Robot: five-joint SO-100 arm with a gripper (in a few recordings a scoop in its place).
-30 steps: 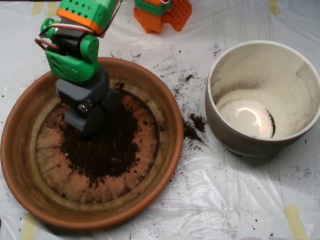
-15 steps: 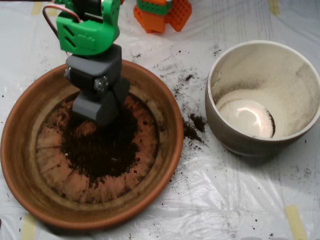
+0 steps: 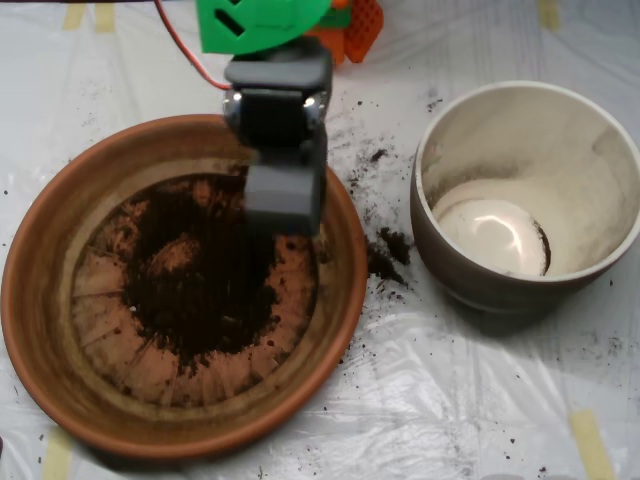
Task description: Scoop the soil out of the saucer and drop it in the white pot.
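scoop: my grey scoop (image 3: 283, 200) hangs over the saucer's upper right part, by the rim; shells look pressed together, contents hidden from above
soil: dark pile (image 3: 205, 285) spread across the saucer's middle
saucer: terracotta saucer (image 3: 40, 300), left of frame
white pot: white pot (image 3: 527, 195), right, apart from saucer, pale inside
spill: soil crumbs (image 3: 385, 255) on plastic sheet (image 3: 450, 400), between saucer and pot

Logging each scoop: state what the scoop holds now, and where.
Cannot be told. The scoop hangs over the saucer's right side, above the soil; its grey shell hides whatever is inside.
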